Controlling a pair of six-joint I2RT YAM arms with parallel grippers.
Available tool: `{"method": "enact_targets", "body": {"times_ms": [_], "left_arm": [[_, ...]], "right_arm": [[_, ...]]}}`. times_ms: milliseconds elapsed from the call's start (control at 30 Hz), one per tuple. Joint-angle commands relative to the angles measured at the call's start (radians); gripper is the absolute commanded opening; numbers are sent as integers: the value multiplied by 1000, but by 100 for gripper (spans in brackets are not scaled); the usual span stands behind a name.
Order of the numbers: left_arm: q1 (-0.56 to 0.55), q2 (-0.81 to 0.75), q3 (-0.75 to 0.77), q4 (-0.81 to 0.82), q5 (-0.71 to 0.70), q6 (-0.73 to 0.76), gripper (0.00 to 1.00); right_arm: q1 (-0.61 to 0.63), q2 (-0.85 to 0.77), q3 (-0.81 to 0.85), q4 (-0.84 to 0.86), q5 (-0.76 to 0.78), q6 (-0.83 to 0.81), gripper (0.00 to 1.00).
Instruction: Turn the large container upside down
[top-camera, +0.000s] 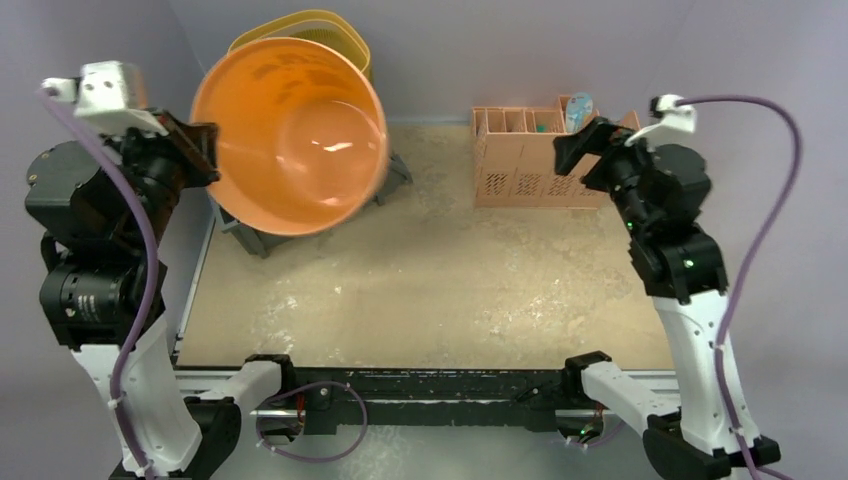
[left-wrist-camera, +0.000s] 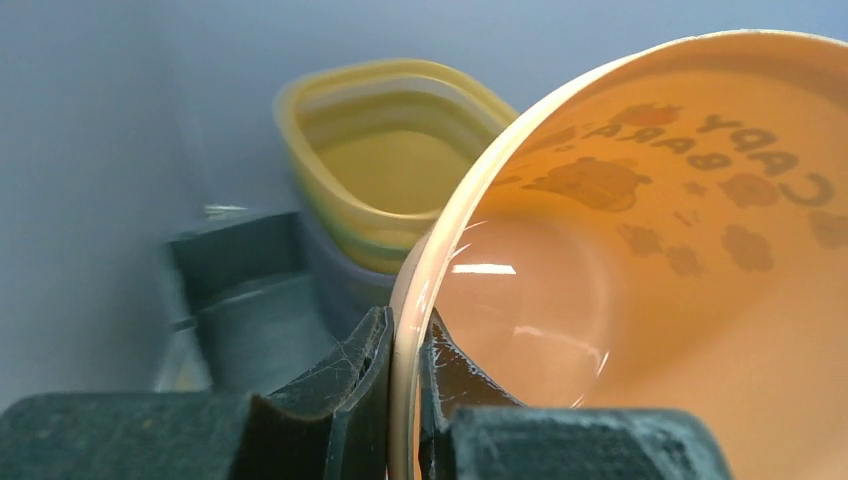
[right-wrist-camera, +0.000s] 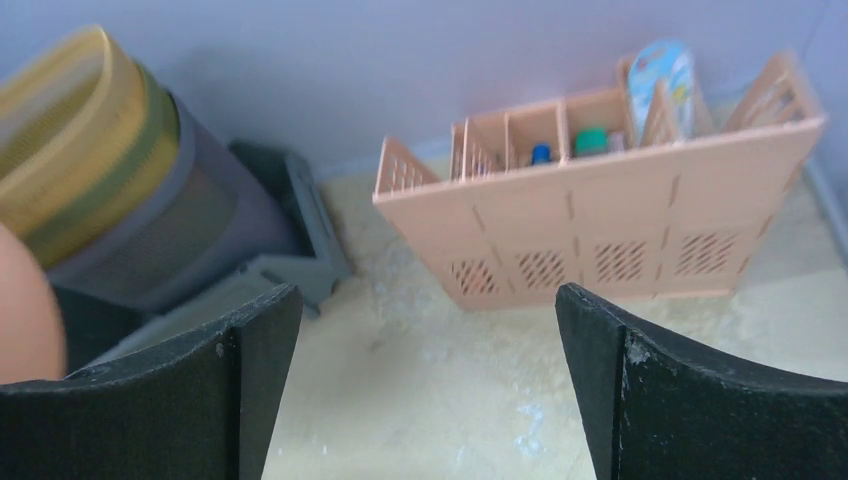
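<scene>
The large container is an orange plastic bucket, lifted off the table at the back left and tipped on its side, its mouth facing the overhead camera. My left gripper is shut on its left rim; in the left wrist view the two fingers pinch the cream rim of the large container, one inside and one outside. My right gripper hangs open at the back right, in front of the peach organizer, and in its wrist view nothing lies in the right gripper.
A yellow collapsible tub stands behind the bucket on a grey-lavender basket. A peach slotted organizer with small items sits at the back right. The sandy table mat spans the middle.
</scene>
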Motion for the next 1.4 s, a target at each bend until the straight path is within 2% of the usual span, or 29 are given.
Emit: {"method": "enact_targets", "body": {"times_ms": [0,133,267,367,433,500,600,700,900,1033,1300,1333,1367], "left_arm": [[-16,6,-78,192,491,-40,0],[-16,-5,-220,329,647,-136,0],[-29,-24,-434,434,641,-200,0],[-55,-47,-622,636,692,-363,0],[-109,-53,-672,637,615,-341,0],[-189,-25,-660,572,538,-280,0],[-370,30,-644,508,418,-224,0],[-559,73,-657,471,207,-182,0],[-750,195,-703,522,69,-180,0],[-821,272,-702,561,-23,-180,0],[-829,366,-667,569,-148,-152,0],[-829,383,-647,557,-151,-144,8],[-829,402,-623,538,-157,-141,30]], "right_arm": [[-3,-43,212,-93,191,-121,100],[-3,-109,266,-60,271,-212,100],[-3,-177,245,-17,304,-230,100],[-3,-200,191,8,296,-213,100],[-3,-177,181,-35,278,-168,100],[-2,-142,184,-77,261,-139,100],[-4,-102,184,-95,222,-111,100],[-3,-88,179,-76,213,-102,100],[-3,-80,155,-51,207,-97,100],[-3,-74,134,-50,219,-95,100],[-3,-100,66,-39,200,-75,100],[-3,-103,60,-38,200,-74,100],[-3,-105,56,-38,199,-72,100]]}}
